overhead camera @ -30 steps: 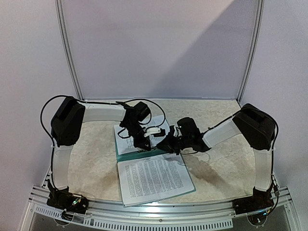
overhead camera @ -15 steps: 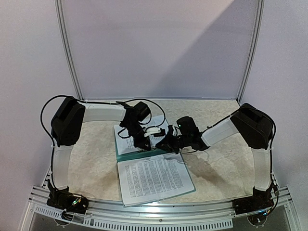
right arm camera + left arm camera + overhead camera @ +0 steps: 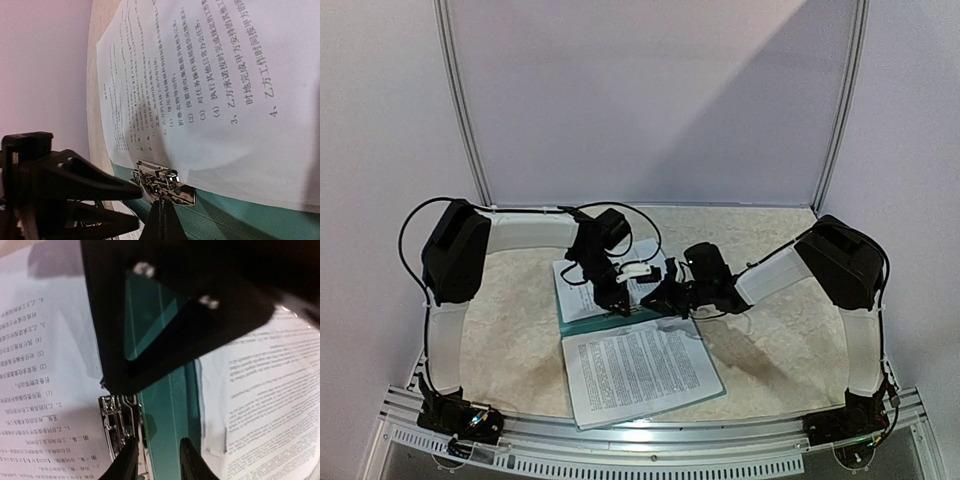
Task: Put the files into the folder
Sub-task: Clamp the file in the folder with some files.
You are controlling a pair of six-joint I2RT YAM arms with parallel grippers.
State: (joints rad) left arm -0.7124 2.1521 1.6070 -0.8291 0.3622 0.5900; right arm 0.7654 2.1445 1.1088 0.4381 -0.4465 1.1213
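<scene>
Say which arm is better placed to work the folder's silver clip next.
Right, likely. The right fingers, shut, sit tip-first at the small silver metal clip on the flat teal-green folder. The left fingers are parted over the folder's spine, alongside the clip, not aimed at it.

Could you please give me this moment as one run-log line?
left gripper: jaws open over folder spine | right gripper: jaws shut, tip by clip | files: lying on open folder
</scene>
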